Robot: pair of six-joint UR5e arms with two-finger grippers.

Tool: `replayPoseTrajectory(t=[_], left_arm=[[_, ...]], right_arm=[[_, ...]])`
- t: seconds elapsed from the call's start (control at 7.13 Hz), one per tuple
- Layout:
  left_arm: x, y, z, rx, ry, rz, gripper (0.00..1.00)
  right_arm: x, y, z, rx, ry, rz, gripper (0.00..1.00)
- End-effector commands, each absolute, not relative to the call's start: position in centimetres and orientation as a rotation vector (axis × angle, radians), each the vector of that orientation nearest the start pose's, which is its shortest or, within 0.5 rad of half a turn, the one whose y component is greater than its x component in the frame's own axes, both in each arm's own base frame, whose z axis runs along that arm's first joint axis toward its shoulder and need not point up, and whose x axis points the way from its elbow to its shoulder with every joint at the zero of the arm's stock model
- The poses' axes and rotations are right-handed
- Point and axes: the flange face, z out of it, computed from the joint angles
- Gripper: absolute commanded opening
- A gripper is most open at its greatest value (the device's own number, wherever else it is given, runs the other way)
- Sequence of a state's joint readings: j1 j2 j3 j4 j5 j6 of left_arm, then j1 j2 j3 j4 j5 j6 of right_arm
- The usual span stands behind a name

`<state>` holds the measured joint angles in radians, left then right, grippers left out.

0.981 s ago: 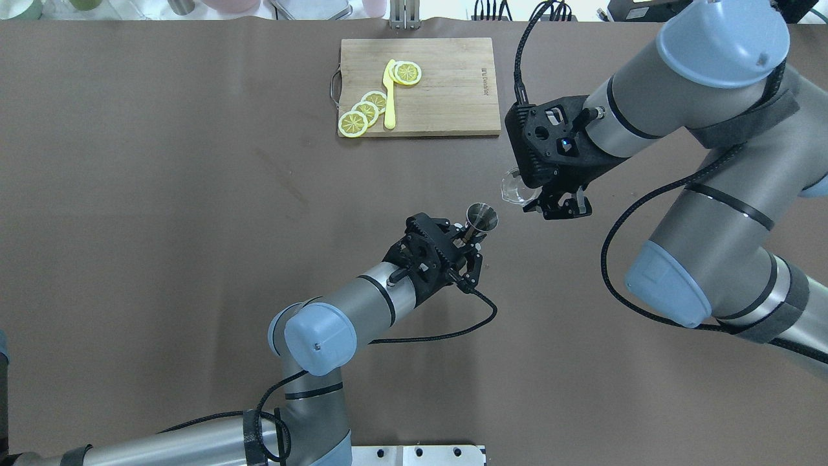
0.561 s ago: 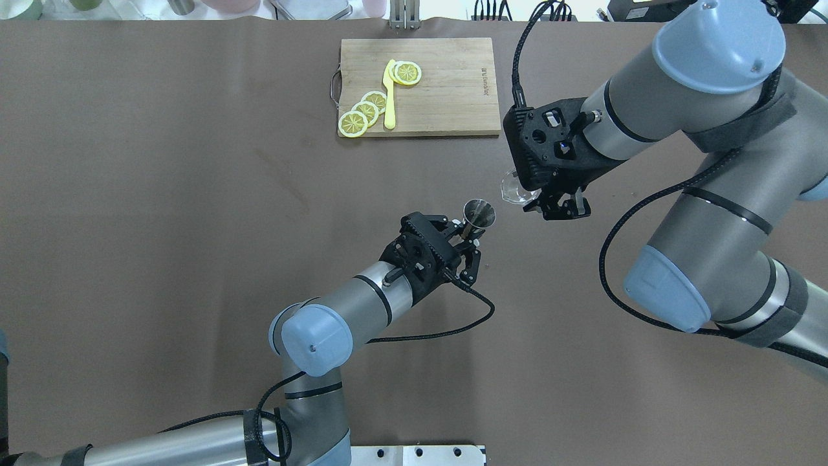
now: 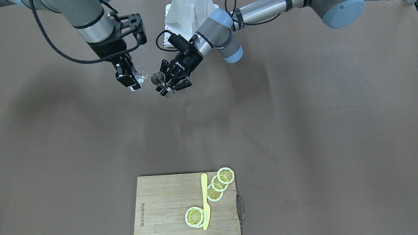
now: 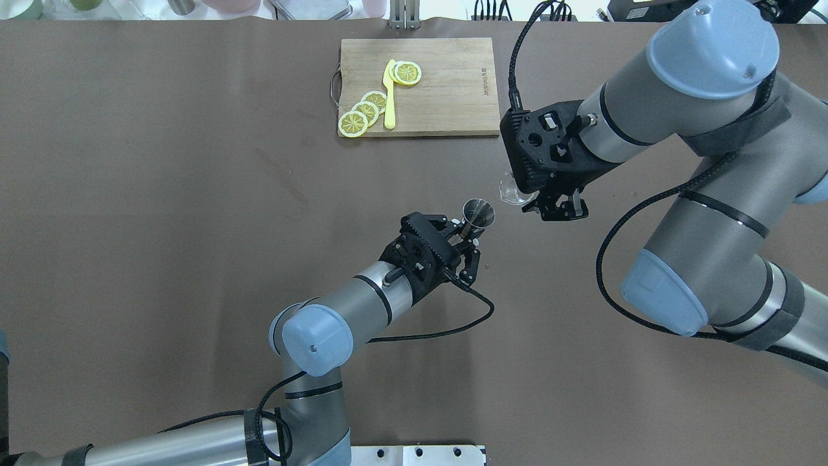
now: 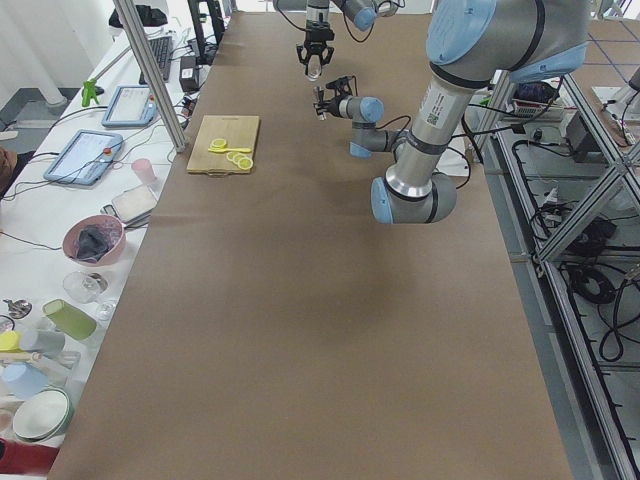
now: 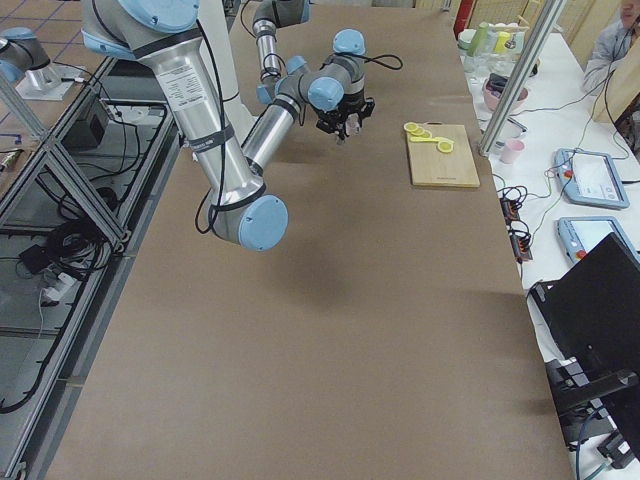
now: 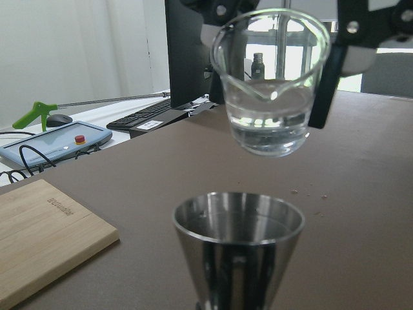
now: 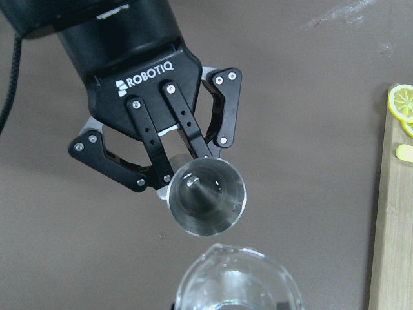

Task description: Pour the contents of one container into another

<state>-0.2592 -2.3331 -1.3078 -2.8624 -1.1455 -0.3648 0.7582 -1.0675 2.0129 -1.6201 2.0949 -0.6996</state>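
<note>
Above the worktop (image 4: 194, 226): one steel jigger (image 7: 239, 242) clamped upright in the left pincer (image 3: 165, 85), one glass tumbler (image 7: 271, 90) gripped by the right pincer (image 3: 130, 77), mostly hidden overhead.

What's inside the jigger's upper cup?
The right wrist view shows bare steel inside the jigger down to the cone's tip, no obvious fill; clear liquid cannot be ruled out. Its lower cup is hidden.

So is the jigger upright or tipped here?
Upright: the left wrist view shows the jigger with its rim level and mouth facing up, lower than the glass.
</note>
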Motion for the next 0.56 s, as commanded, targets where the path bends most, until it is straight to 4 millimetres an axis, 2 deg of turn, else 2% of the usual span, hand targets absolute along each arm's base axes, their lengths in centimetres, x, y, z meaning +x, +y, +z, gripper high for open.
replayPoseTrajectory(t=[0.0, 0.42], left_arm=[[63.67, -34.94, 16.54, 1.399, 1.098, 0.305, 0.00], [63.67, -34.94, 16.54, 1.399, 1.098, 0.305, 0.00]], right_arm=[[-35.61, -44.81, 18.77, 0.929, -0.581, -1.602, 0.00], [-35.73, -44.41, 18.88, 0.890, -0.558, -1.603, 0.00]])
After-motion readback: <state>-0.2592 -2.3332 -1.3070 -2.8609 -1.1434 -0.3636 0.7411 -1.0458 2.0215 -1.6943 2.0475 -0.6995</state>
